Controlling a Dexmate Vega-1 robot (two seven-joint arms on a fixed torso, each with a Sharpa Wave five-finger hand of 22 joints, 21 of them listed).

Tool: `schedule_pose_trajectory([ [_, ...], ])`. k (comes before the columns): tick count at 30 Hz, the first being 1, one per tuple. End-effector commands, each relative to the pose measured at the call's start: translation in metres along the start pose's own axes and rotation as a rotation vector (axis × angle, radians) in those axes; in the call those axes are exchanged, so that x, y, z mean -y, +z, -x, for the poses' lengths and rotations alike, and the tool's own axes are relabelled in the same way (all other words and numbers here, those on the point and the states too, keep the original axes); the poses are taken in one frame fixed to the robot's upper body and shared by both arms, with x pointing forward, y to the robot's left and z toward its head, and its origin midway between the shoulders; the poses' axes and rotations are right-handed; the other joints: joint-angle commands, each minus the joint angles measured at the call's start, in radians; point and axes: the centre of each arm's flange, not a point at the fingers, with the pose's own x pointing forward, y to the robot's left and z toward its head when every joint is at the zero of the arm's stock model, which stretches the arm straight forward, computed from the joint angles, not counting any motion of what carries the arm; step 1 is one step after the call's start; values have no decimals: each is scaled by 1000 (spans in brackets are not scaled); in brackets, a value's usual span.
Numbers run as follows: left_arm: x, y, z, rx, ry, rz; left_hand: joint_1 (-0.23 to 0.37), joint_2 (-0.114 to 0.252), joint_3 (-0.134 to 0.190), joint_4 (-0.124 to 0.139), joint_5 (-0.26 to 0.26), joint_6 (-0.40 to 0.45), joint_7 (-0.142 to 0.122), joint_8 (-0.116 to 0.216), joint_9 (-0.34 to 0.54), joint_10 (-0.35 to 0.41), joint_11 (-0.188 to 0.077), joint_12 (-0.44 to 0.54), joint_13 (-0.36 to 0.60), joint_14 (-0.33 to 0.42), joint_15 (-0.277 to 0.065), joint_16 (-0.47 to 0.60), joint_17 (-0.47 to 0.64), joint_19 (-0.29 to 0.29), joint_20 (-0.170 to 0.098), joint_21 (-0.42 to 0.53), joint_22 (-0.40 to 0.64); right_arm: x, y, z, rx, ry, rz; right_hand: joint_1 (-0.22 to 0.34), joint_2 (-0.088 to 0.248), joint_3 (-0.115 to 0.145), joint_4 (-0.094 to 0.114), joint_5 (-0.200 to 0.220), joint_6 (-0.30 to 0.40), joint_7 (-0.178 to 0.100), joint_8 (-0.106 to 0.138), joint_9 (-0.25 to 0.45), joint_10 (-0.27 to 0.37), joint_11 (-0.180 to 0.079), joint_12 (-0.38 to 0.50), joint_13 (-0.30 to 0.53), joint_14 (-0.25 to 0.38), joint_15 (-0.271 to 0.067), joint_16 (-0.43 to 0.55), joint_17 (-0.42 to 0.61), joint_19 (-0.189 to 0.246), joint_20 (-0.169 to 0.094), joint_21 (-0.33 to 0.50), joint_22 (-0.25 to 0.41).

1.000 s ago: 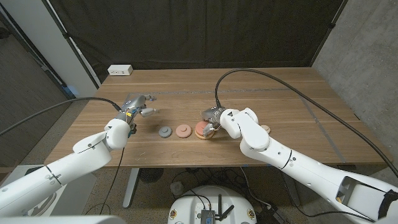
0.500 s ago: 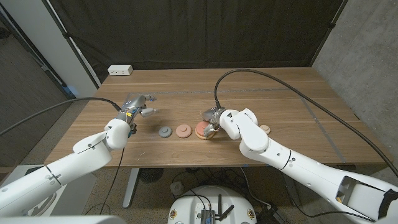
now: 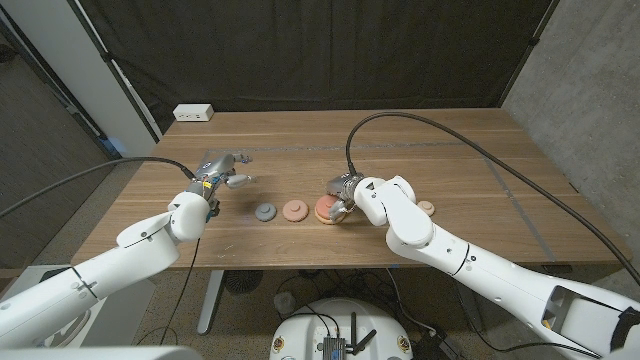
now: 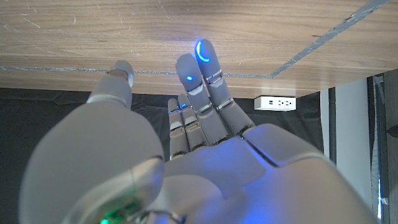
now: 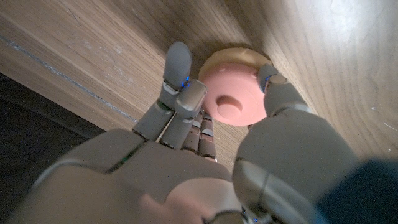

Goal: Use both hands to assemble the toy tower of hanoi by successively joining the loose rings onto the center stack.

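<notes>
The center stack (image 3: 324, 210) stands mid-table, a pink ring (image 5: 233, 99) lying on a wider tan ring (image 5: 231, 58). My right hand (image 3: 343, 193) is over the stack and grips the pink ring between thumb (image 5: 275, 87) and fingers (image 5: 179, 65). Two loose rings lie to the left of the stack: a salmon ring (image 3: 294, 210) and a grey ring (image 3: 264, 212). A small tan ring (image 3: 427, 207) lies to the right of my right arm. My left hand (image 3: 222, 172) hovers further left with fingers (image 4: 208, 68) stretched out, holding nothing.
A white power strip (image 3: 194, 113) sits at the table's far left corner, also seen as the power strip (image 4: 278, 101) beyond my left hand. A black cable (image 3: 440, 130) arcs over the table's right half. Dark curtain hangs behind the table.
Hardly anything: my right arm has shifted very slightly at the stack. The left hand and the loose rings have stayed put.
</notes>
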Motion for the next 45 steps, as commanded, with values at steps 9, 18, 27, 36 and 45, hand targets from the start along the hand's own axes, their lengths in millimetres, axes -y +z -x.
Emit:
schedule_pose_trajectory([
  [9, -2, -2, 0, -3, 17, 14, 3, 4, 8, -3, 7, 6, -3, 2, 3, 7, -4, -4, 2, 2, -75, 7, 2, -7, -133, 17, -4, 0, 2, 3, -9, -16, 29, -42, -57, 4, 45, -32, -25, -52, -31, -2, -10, -49, 0, -13, -44, -19, -15, 3, -25, -46, -27, -25],
  [18, -1, -4, -2, -2, 20, 28, 2, 4, 8, -3, 7, 6, -2, 2, 3, 8, -3, -4, 3, 2, -75, 7, 2, -10, -133, 23, -7, 1, 1, 7, -7, -27, 24, -72, -80, -12, 42, -85, -143, -16, -43, 4, -84, -25, -3, -29, -77, -18, -16, 4, -37, -46, -36, -33],
  [27, 2, -4, -6, 5, 15, 34, 1, 3, 9, -3, 7, 7, -3, 2, 3, 9, -3, -4, 3, 1, -75, 7, 2, -11, -133, 26, -10, 1, 1, 8, -19, -19, 26, -79, -84, -16, 40, -115, -211, -5, -44, 4, -127, -6, 0, -39, -106, -17, -19, 3, -49, -46, -45, -39],
  [36, 2, -6, -3, -4, 17, 40, 1, 3, 9, -3, 8, 5, -3, 2, 3, 7, -5, -5, 3, 1, -75, 7, 2, -13, -133, 30, -13, 6, -2, 16, -24, -33, 22, -84, -81, -17, 41, -127, -197, -3, -30, 4, -127, -1, 7, -45, -119, -17, -21, 2, -55, -45, -50, -43],
  [45, 0, -1, 5, 6, 46, 46, 1, 3, 10, -3, 8, 3, -5, 1, 4, 4, -2, -6, 3, 1, -75, 7, 1, -15, -133, 34, -17, 10, -12, 27, -38, -59, -14, -86, -74, -16, 43, -132, -184, -2, -21, 4, -114, 3, 14, -48, -127, -17, -23, 1, -57, -46, -53, -46],
])
